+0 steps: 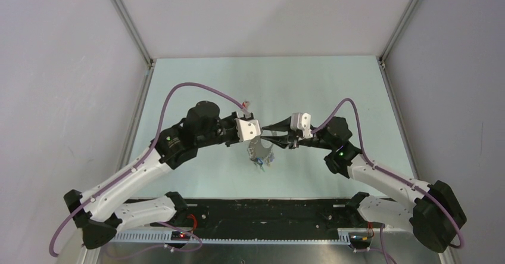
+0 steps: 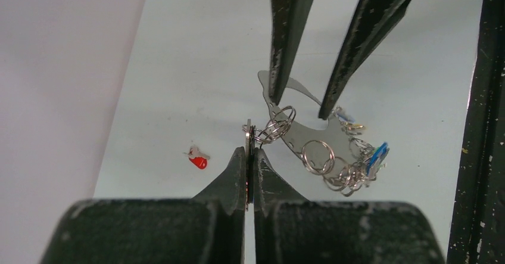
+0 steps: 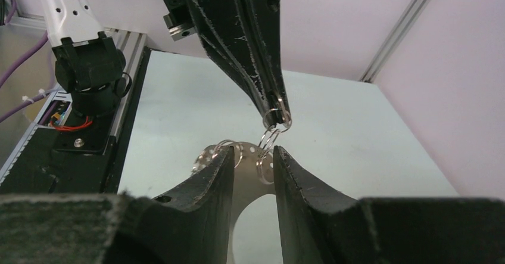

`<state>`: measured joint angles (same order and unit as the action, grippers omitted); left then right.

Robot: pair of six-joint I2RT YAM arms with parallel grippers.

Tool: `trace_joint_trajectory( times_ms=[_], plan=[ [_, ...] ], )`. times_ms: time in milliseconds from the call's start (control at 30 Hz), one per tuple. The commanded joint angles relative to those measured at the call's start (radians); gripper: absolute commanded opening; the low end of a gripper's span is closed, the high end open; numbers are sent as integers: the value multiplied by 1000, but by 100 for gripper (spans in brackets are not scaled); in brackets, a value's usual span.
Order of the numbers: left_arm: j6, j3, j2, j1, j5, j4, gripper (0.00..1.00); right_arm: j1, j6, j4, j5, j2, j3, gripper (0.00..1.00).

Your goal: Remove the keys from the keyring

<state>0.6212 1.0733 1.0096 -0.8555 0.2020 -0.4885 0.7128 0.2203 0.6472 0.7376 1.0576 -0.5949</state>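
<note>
The keyring (image 2: 309,137) is a flat grey-beige metal loop held above the table, with small split rings along its rim. It also shows in the top view (image 1: 262,151) and the right wrist view (image 3: 253,177). My right gripper (image 3: 253,152) is closing on it across its width, one finger at each edge; the left wrist view shows this gripper (image 2: 299,108) too. My left gripper (image 2: 249,152) is shut on a thin key that hangs from a split ring (image 3: 277,119) on the rim. A bunch of keys with blue tags (image 2: 375,157) hangs off the far end. One red-tagged key (image 2: 198,161) lies loose on the table.
Both arms meet over the middle of the pale green table (image 1: 196,91). Grey walls and metal frame posts (image 1: 128,22) close it in. A black rail (image 1: 268,213) runs along the near edge.
</note>
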Motion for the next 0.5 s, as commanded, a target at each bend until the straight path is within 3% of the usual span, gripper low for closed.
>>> trace_joint_trajectory(
  times_ms=[0, 467],
  plan=[
    [37, -6, -47, -4, 68, 77, 0, 11, -35, 135, -21, 28, -2, 34],
    [51, -26, -83, -4, 98, 102, 0, 17, -91, 195, 1, 89, -16, 28]
  ],
)
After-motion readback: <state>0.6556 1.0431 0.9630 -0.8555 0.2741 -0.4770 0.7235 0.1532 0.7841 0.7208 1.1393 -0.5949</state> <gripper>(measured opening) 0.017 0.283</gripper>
